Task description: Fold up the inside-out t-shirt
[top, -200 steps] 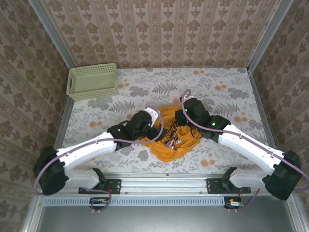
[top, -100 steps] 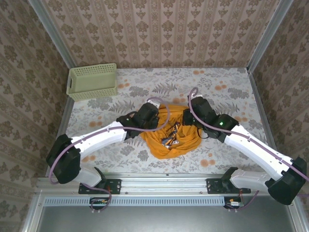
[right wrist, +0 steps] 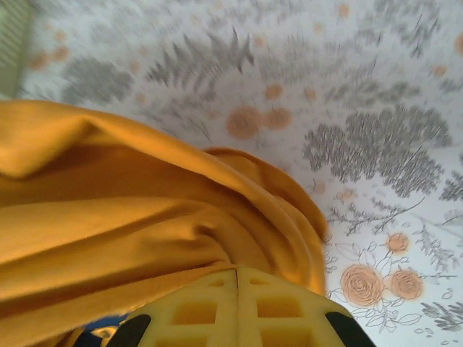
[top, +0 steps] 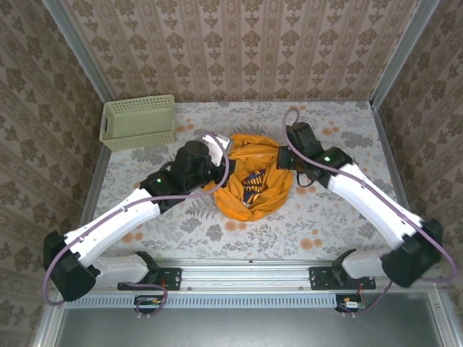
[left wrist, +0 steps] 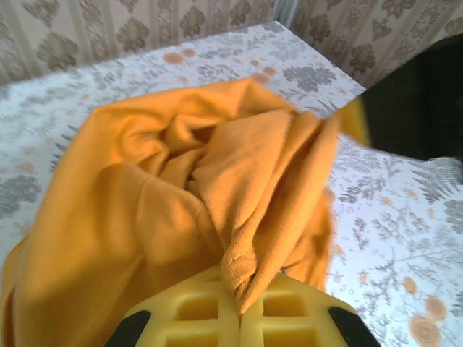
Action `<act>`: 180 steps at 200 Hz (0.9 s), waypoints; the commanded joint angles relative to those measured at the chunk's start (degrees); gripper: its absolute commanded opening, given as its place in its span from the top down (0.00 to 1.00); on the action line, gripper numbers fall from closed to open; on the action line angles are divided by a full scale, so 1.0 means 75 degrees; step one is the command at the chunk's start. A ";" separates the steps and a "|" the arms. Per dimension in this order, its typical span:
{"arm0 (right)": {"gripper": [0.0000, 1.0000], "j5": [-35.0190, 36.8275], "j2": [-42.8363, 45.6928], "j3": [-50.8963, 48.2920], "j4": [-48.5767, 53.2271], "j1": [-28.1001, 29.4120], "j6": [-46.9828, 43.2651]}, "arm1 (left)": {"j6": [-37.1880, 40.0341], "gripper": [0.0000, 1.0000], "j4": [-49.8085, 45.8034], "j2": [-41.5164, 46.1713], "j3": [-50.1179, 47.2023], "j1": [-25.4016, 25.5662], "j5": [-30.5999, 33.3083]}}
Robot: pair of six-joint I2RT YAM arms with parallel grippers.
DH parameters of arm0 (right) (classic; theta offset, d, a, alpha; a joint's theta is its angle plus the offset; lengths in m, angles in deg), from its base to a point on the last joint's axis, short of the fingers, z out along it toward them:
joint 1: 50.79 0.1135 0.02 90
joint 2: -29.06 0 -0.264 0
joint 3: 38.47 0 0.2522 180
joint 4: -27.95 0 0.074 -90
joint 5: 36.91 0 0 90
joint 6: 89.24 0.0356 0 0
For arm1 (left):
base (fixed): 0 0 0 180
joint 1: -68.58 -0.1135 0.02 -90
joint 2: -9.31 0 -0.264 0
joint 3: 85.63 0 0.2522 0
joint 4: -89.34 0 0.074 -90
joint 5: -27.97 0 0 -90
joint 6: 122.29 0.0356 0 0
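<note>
The orange-yellow inside-out t-shirt (top: 255,189) is bunched at the table's middle and held up between both grippers, with a dark printed mark (top: 251,181) facing up. My left gripper (top: 217,153) is at the shirt's left upper edge. In the left wrist view its yellow jaws (left wrist: 242,312) are shut on a pinched fold of the t-shirt (left wrist: 145,195). My right gripper (top: 283,156) is at the shirt's right upper edge. In the right wrist view it (right wrist: 236,280) is shut on the edge of the t-shirt (right wrist: 108,210), which drapes away to the left.
A pale green lattice basket (top: 137,121) stands at the far left corner of the floral table (top: 340,210). Patterned walls close in the back and both sides. The right arm's dark body (left wrist: 419,101) shows beyond the cloth in the left wrist view.
The left gripper has shut on the shirt. Both grippers have moved away from the bases toward the far wall, drawing the shirt up in a bunch between them.
</note>
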 commanded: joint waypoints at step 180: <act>0.61 0.0348 -0.2576 -0.0664 -0.2209 0.1221 0.0007 | -0.1514 1.00 0.0468 -0.0586 -0.1754 -0.1793 -0.1299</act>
